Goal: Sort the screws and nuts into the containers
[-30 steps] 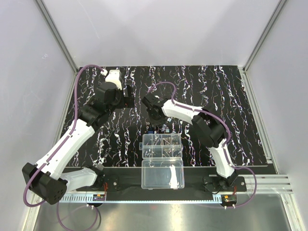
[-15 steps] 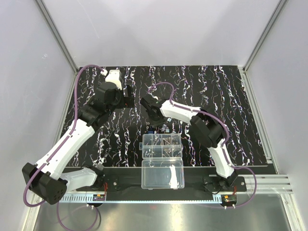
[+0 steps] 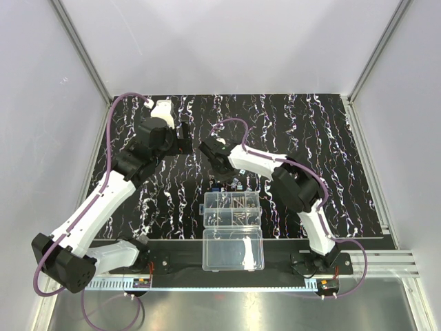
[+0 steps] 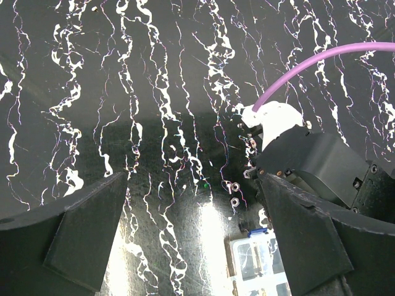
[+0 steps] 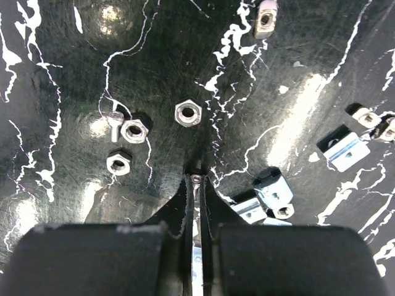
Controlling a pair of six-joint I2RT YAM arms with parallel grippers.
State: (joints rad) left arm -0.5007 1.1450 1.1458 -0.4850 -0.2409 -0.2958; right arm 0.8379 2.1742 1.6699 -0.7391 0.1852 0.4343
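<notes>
The right pincer (image 5: 195, 182) is closed almost completely. Between its two dark fingertips (image 5: 179, 197) a slim silvery screw (image 5: 195, 178) is nipped, and only its small end shows at the front of the gap. The tips are low over the black mat (image 3: 331, 138) with white streaks.

Just in front of the tips, three hexagonal nuts (image 5: 188, 114) lie flat on the mat. One is straight ahead, and two are to the left, close to each other. A short screw (image 5: 115, 119) lies just beside the upper one of these two. To the right of the tips, several blocky metal pieces (image 5: 274, 192) with a hole are scattered, some touching one another.

The left pincer (image 4: 191, 246) is wide open and holds nothing. It hangs above the mat to the left of the right arm.

The containers (image 3: 232, 208), the divided half of a clear box, sit on the mat between the arms, nearer to the bases than the right pincer. Screws lie in some compartments. The clear lid half (image 3: 233, 249) lies open, touching its near side.
</notes>
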